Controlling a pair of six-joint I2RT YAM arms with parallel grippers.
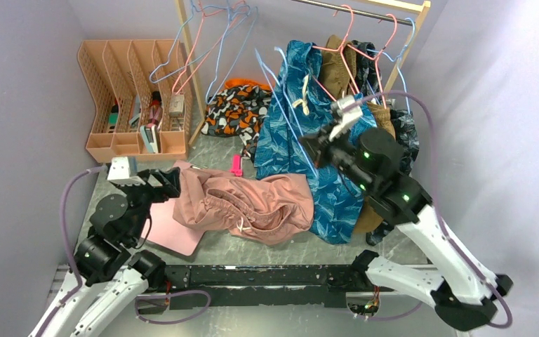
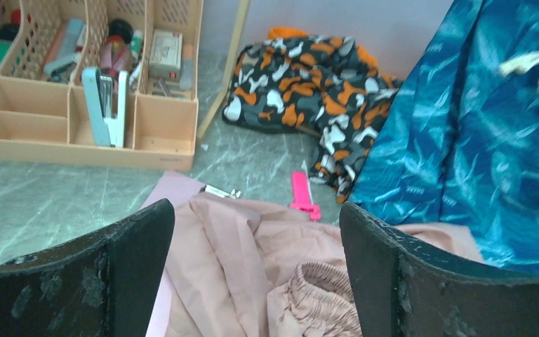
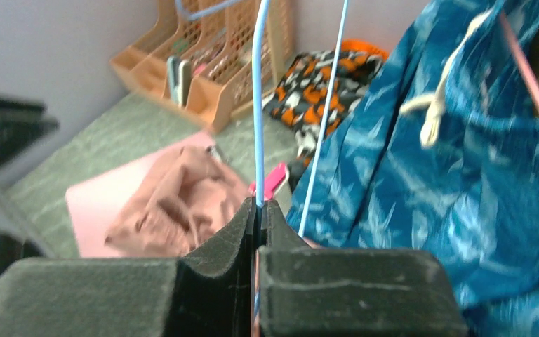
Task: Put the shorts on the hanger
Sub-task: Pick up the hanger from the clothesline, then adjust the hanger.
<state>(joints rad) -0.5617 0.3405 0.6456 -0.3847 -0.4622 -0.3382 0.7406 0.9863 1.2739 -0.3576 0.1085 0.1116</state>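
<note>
The dusty-pink shorts (image 1: 245, 203) lie crumpled on the table at centre, partly on a flat pink board. They also show in the left wrist view (image 2: 253, 274), waistband up, and in the right wrist view (image 3: 175, 203). My left gripper (image 1: 172, 184) is open and empty near the shorts' left edge, its jaws held high above the table. My right gripper (image 1: 310, 144) is raised in front of the blue garment. It is shut on a wire of the light-blue hanger (image 1: 285, 105), which rises from between its fingertips (image 3: 260, 207) in the right wrist view (image 3: 257, 105).
A peach desk organizer (image 1: 137, 98) stands at the back left. A wooden rack (image 1: 191, 70) carries pink and blue wire hangers. A blue patterned garment (image 1: 337, 196) hangs at the right. An orange-black cloth (image 1: 235, 109) and a pink clip (image 1: 236, 166) lie behind the shorts. The pink board (image 1: 175, 235) is under them.
</note>
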